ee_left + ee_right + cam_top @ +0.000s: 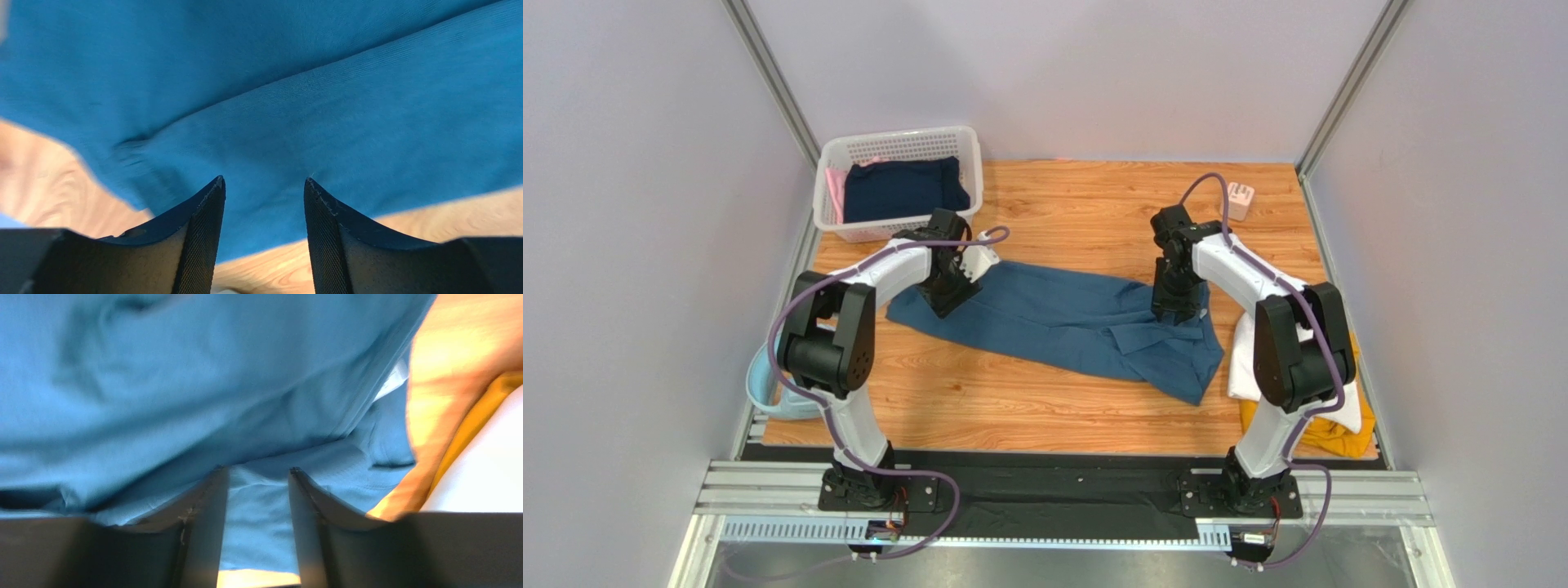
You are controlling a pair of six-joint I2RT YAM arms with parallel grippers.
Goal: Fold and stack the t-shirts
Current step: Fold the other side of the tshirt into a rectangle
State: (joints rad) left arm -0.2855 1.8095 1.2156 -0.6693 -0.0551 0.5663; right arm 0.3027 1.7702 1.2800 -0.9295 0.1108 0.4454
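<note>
A large teal-blue t-shirt (1063,321) lies spread across the middle of the wooden table. My left gripper (950,294) is low over its left end. In the left wrist view the gripper (263,184) is open, with the shirt's cloth (307,92) below and between the fingers. My right gripper (1171,312) is low over the shirt's right part. In the right wrist view it (258,473) is open with teal cloth (184,386) showing in the gap. A folded white t-shirt (1244,374) and a mustard-yellow one (1326,431) lie at the right, partly hidden by the right arm.
A white lattice basket (840,153) at the back left holds a dark navy garment (903,190) and something pink. A small white item (1241,196) sits at the back right. A pale-blue rounded item (762,382) is at the left edge. Grey walls enclose the table.
</note>
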